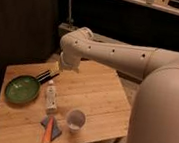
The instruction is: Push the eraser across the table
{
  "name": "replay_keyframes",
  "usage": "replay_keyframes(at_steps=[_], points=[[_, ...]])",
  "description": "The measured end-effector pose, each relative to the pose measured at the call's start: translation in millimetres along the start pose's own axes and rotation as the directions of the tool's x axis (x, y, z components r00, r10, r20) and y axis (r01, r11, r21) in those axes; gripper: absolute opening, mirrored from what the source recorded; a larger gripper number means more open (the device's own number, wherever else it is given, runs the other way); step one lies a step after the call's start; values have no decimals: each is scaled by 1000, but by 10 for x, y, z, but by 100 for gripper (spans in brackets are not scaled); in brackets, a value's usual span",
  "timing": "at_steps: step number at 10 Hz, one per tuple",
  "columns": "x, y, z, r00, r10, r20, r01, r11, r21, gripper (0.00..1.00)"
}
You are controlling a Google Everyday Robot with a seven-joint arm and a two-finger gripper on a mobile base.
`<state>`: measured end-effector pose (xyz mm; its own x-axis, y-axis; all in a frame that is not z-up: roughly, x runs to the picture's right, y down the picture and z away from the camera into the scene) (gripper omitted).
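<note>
The eraser (47, 76), a small black oblong with thin pale stripes, lies at the back left of the light wooden table (102, 95), touching or nearly touching the upper right rim of a green plate. My gripper (58, 67) hangs at the end of the large white arm (111, 54), just above and to the right of the eraser's far end. The arm's rounded wrist hides most of it.
A green plate (22, 87) sits at the table's left. A white tube-shaped bottle (51, 98) lies beside it. A pale cup (75, 119) stands near the front edge. An orange stick (49, 129) lies on a blue-grey cloth (55, 125). A dark wall is behind.
</note>
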<state>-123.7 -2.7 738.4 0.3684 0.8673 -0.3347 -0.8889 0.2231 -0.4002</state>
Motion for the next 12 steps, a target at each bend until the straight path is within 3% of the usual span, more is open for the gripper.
replay_keyframes(at_steps=[4, 5, 7, 8, 10, 12], points=[[-17, 18, -14, 1000, -2, 9, 2, 1000, -3, 80], [-74, 74, -16, 998, -34, 59, 35, 999, -20, 80], [-295, 206, 10, 981, -80, 175, 89, 995, -46, 80], [-468, 328, 46, 964, -106, 243, 125, 990, -64, 78], [-836, 561, 112, 919, -147, 365, 194, 976, -95, 60], [-1186, 723, 160, 885, -191, 426, 256, 961, -101, 40]])
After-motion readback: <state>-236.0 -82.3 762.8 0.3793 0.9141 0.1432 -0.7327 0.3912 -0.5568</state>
